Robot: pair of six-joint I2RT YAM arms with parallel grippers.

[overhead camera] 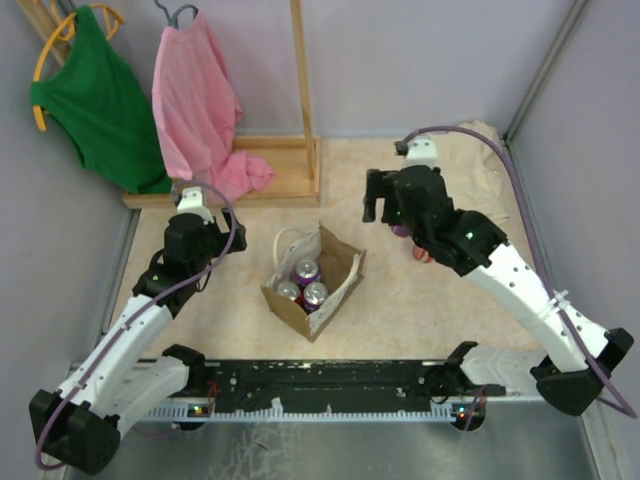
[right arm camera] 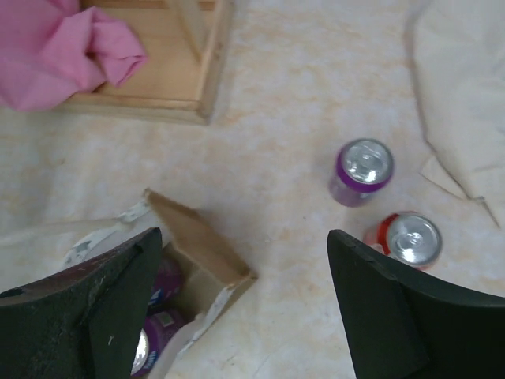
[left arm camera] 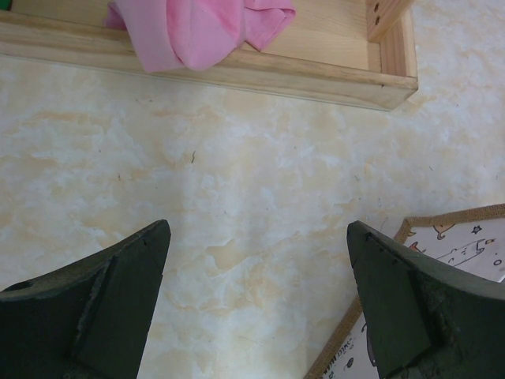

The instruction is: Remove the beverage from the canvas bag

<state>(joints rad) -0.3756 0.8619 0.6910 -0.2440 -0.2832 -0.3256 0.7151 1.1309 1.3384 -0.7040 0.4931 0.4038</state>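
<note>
Though the right arm [overhead camera: 500, 265] nearly hides them from above, its wrist camera shows a purple can [right arm camera: 361, 171] and red can [right arm camera: 410, 239] right of the canvas bag [overhead camera: 340, 262], 3 cans [overhead camera: 316, 293] inside; left claw [left arm camera: 258, 229] and right claw [right arm camera: 243, 237] gape empty.

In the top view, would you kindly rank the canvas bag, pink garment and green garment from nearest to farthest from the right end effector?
From the right end effector:
1. canvas bag, table centre
2. pink garment, hanging at back
3. green garment, far left corner
</note>
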